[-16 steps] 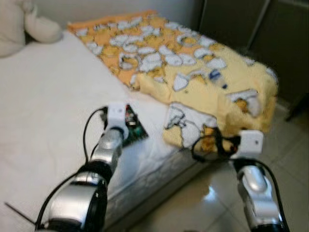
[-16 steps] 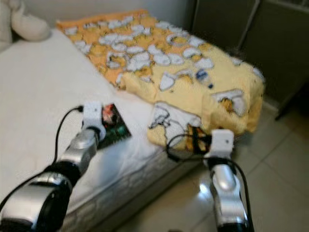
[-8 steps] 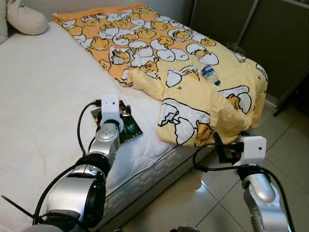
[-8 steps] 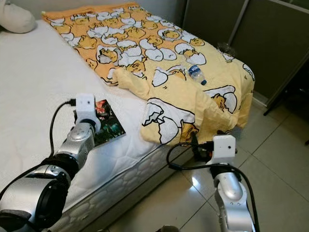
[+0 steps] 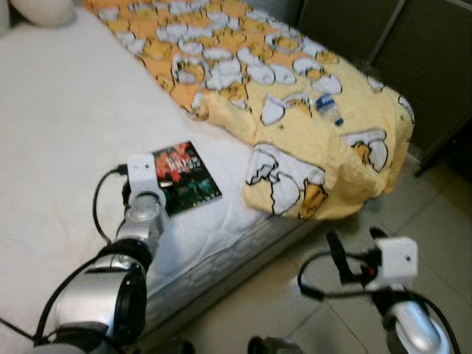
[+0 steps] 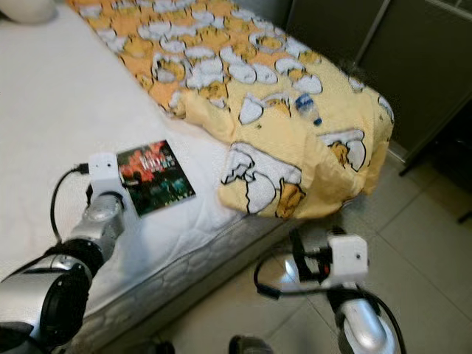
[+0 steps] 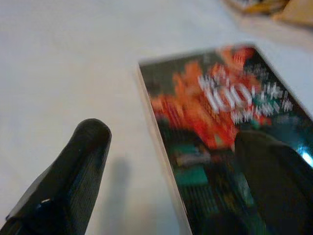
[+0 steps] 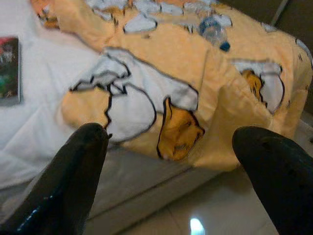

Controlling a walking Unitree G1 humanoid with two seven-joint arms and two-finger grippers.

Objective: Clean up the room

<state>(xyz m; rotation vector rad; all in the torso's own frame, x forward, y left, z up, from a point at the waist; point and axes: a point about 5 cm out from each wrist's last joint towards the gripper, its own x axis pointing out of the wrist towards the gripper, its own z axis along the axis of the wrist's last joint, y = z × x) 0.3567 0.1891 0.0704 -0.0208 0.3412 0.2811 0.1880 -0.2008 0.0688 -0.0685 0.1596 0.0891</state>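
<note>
So: white bed (image 5: 66,133), yellow blanket (image 5: 295,110) over its far right corner, water bottle (image 5: 329,109) on the blanket. Book (image 5: 186,177) flat near bed edge; left gripper (image 7: 171,161) open, over its left edge. Right gripper (image 8: 176,161) open above floor.

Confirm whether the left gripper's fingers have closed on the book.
No. The left gripper has its fingers spread wide, and the book lies flat on the white mattress with only its left part between them.

Dark glossy-covered book (image 5: 183,177), sheen on cover. White quilted matt mattress cloth (image 5: 59,133). Soft yellow-orange egg-print fabric blanket (image 5: 295,110), wrinkled. Clear plastic bottle (image 5: 329,109). Pale glossy floor tiles (image 6: 428,243). Brushed silver metal arms.
</note>
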